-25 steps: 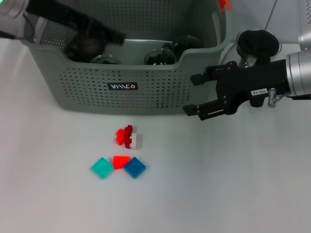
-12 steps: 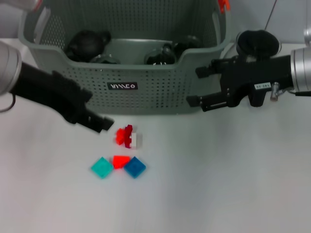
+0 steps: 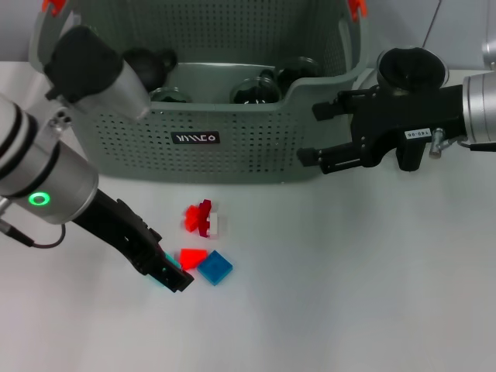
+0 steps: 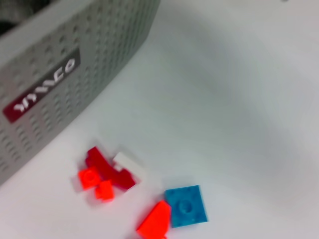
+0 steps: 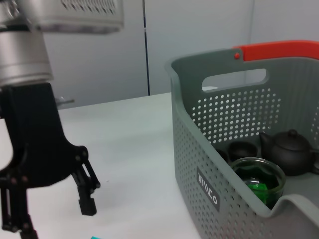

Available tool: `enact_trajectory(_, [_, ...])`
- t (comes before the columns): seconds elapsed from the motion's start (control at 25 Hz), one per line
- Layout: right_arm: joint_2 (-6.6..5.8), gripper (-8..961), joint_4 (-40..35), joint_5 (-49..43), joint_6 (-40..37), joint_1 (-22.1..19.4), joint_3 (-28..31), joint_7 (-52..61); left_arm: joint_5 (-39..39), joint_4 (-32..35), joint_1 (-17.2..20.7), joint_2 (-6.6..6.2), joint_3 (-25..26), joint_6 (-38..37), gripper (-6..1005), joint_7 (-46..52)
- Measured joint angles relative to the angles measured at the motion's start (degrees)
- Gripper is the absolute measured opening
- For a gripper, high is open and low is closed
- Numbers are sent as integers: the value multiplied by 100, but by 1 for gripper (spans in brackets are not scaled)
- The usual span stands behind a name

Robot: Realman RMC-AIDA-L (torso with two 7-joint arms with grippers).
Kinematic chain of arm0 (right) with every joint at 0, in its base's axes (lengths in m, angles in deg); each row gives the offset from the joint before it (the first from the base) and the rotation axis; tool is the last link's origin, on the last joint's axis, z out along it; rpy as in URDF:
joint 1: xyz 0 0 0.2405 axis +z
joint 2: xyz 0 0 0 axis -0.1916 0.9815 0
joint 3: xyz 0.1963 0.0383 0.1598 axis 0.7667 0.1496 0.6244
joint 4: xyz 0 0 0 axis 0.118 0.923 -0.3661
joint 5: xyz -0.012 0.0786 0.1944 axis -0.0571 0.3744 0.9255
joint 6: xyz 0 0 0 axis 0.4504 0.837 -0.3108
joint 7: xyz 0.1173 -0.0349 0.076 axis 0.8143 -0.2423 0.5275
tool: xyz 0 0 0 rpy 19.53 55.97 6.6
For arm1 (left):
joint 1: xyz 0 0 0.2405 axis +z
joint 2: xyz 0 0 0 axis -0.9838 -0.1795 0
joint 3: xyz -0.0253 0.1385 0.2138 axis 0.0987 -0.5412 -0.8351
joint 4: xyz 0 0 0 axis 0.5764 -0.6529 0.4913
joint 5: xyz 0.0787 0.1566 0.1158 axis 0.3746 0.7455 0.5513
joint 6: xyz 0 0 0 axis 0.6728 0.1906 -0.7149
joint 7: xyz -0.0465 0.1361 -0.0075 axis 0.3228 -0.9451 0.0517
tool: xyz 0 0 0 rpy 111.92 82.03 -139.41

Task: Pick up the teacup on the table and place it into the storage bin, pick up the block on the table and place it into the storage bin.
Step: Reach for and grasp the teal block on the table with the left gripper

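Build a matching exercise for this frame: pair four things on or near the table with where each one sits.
1. left end effector
2. right end effector
3. blue block
4. dark teapot

a. inside the storage bin
b. above the flat blocks
c. beside the orange wedge block
d. beside the bin's front corner

Pairs: 1-b, 2-d, 3-c, 4-a

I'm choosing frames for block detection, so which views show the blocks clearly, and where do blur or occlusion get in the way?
Head view: even light, faint shadows; blocks sharp, but the left gripper covers most of the teal tile. Left wrist view: soft all over, bin label blurred, blocks' edges hazy. Right wrist view: bin crisp, blocks nearly out of frame.
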Motion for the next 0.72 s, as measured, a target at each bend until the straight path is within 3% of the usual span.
enact_trajectory(0.72, [0, 878, -4, 0, -5, 19, 0, -89, 1089, -1099, -289, 12, -1169, 1389, 887, 1643])
